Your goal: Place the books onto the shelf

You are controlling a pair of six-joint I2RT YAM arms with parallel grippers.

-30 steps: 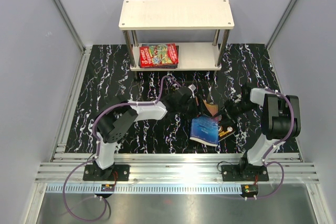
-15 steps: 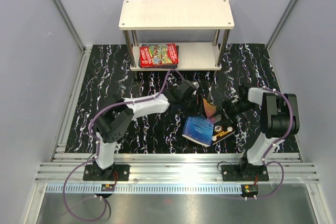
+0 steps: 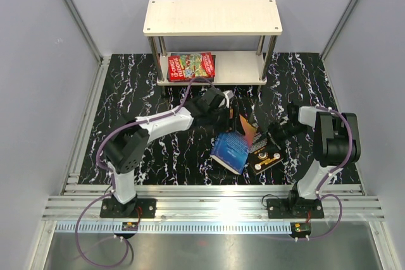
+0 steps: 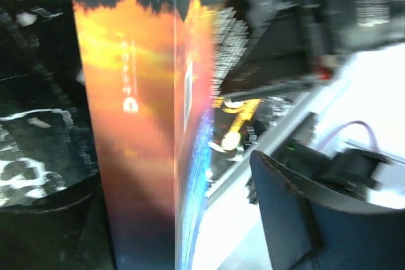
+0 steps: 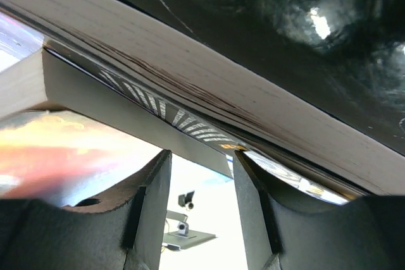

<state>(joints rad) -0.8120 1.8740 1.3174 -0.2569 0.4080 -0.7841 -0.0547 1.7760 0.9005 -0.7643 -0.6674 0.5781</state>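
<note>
A red book (image 3: 192,66) lies on the lower board of the cream shelf (image 3: 243,66). Mid-table, a blue-fronted book (image 3: 231,150) leans on its edge with an orange face (image 3: 250,129) along its top. Against it lies a dark book with yellow print (image 3: 264,157). My left gripper (image 3: 232,113) is open around the orange end (image 4: 133,124), with a gap to its right finger (image 4: 291,219); the left finger is hidden. My right gripper (image 3: 274,134) is low at the books' right side. It stands half open (image 5: 201,156), looking up at their page edges (image 5: 209,86), with nothing between its fingers.
The shelf's top board (image 3: 212,16) is bare, and the lower board is free right of the red book. Grey walls close in three sides of the black marbled table (image 3: 126,93). An aluminium rail (image 3: 209,191) runs along the near edge.
The leaning book slid left and a little nearer the shelf; the dark one stayed put. My left gripper moved away toward the shelf and its jaws widened. The right gripper barely moved.
</note>
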